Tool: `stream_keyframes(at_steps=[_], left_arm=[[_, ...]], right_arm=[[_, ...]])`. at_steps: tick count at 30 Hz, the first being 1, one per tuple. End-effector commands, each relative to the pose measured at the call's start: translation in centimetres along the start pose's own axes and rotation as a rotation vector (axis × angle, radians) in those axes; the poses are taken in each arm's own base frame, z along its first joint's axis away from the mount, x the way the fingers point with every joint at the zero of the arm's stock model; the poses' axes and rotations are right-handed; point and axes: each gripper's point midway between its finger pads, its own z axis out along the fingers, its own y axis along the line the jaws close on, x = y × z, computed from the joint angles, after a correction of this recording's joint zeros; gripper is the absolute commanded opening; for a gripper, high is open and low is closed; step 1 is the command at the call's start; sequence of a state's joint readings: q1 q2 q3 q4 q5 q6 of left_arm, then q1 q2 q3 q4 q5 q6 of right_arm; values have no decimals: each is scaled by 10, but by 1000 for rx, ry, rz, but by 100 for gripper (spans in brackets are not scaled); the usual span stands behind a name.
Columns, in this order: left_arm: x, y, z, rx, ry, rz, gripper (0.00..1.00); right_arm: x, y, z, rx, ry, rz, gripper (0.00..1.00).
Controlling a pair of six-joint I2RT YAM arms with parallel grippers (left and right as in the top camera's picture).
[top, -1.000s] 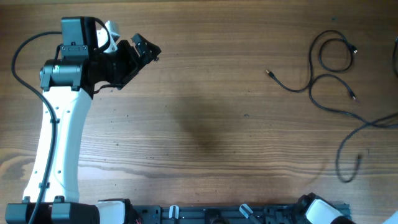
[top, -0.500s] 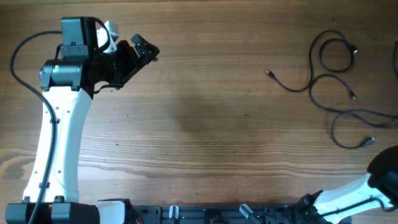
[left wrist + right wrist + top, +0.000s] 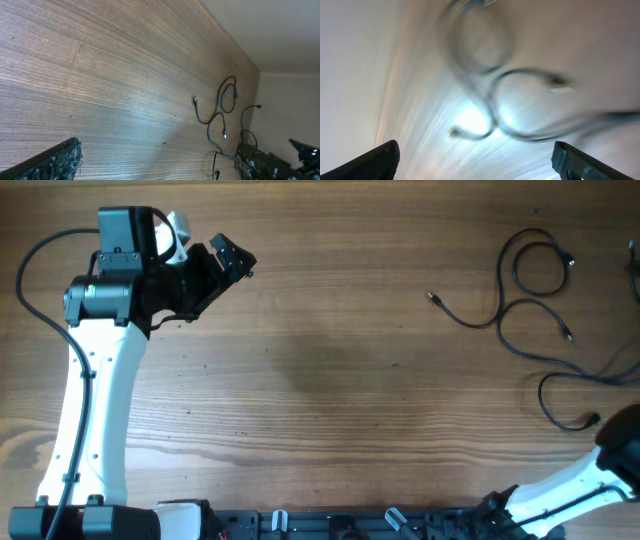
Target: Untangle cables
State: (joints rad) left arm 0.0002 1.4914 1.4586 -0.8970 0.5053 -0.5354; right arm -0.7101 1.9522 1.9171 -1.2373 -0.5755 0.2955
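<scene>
Thin black cables lie in loose loops at the table's far right, one small plug pointing left. A second cable curls near the right edge, its plug end close beside my right arm. My left gripper hovers open and empty at the far left, well away from them. The left wrist view shows the same cables far off between its spread fingers. My right gripper is open, with blurred cable loops ahead and nothing between its fingers.
The wooden table runs between the two arms. The left arm's own thick black wire arcs at the far left. A dark rail runs along the near edge. The right wrist view is heavily motion-blurred.
My right arm has come up into view at the lower right. The near cable's loop has tightened and its plug end has shifted up and right. The left arm has not moved.
</scene>
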Motion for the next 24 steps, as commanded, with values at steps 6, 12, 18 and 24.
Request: stream_keyframes(at_steps=[6, 12, 18, 24], left_arm=[[-1, 1, -1, -4, -7, 16, 100], [-1, 1, -1, -4, -7, 16, 100], [-1, 1, -1, -4, -7, 16, 100], [-1, 1, -1, -4, -7, 16, 100]], right_arm=[[202, 226, -35, -310, 73, -975, 100], [208, 212, -148, -40, -358, -1076, 100], [249, 114, -254, 44, -565, -908, 100], [263, 85, -258, -63, -674, -771, 100]])
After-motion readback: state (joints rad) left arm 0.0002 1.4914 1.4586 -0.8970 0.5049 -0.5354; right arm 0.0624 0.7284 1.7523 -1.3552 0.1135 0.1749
